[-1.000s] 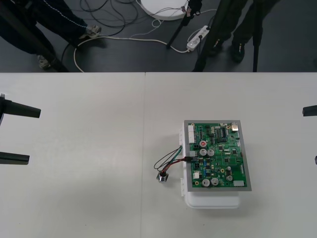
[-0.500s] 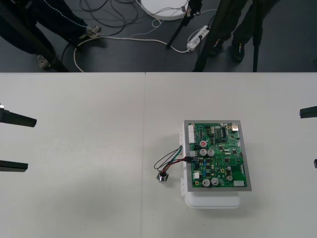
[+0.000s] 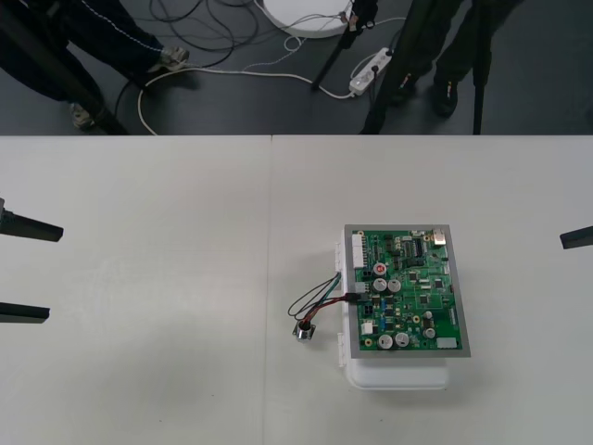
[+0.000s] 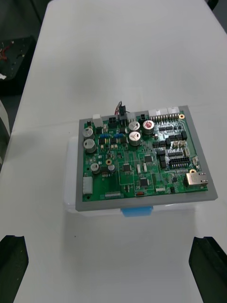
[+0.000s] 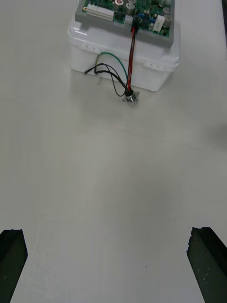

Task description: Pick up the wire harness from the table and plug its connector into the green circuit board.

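The green circuit board (image 3: 406, 289) sits on its white base (image 3: 397, 375) right of the table's middle. The harness's black plug (image 3: 355, 298) sits in a connector on the board's left edge; in the left wrist view the red and black wires (image 5: 131, 52) rise to the plug (image 5: 135, 22). Its wires (image 3: 318, 295) loop down over the table to the metal socket (image 3: 305, 331), which lies beside the base. My left gripper (image 3: 26, 271) stands open at the table's left edge, far from the harness. My right gripper (image 4: 113, 267) is open at the right edge, nothing between its fingers (image 3: 576, 237).
Bare white table (image 3: 167, 278) lies between the left gripper and the board. A seam (image 3: 270, 213) runs down the tabletop. Dark floor with cables and a power strip (image 3: 369, 72) lies beyond the far edge.
Both grippers have moved a little, the left toward the left edge and the right toward the near edge. The harness and board have not moved.
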`<state>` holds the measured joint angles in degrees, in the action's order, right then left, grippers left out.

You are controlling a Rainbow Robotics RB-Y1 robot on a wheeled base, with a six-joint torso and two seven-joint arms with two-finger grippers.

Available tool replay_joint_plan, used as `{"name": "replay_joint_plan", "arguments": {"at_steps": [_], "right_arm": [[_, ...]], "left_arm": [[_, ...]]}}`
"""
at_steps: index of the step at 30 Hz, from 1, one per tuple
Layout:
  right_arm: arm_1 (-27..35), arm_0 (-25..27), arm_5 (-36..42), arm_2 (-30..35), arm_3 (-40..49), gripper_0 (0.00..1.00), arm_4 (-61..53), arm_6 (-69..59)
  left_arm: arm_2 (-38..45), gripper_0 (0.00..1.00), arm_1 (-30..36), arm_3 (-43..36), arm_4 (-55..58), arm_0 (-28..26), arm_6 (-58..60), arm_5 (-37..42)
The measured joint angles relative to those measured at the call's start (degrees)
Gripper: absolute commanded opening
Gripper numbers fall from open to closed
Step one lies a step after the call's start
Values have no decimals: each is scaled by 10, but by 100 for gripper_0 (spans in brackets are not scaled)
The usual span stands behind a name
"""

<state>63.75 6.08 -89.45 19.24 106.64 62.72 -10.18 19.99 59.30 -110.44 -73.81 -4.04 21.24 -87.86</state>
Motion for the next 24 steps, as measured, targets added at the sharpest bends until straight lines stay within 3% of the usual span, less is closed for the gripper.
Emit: {"name": "replay_joint_plan", "arguments": {"at_steps": [24], "right_arm": [[-3, -1, 0, 0, 9, 100, 12, -5]], "left_arm": [[0, 100, 0, 16, 35, 0, 0, 0]]}}
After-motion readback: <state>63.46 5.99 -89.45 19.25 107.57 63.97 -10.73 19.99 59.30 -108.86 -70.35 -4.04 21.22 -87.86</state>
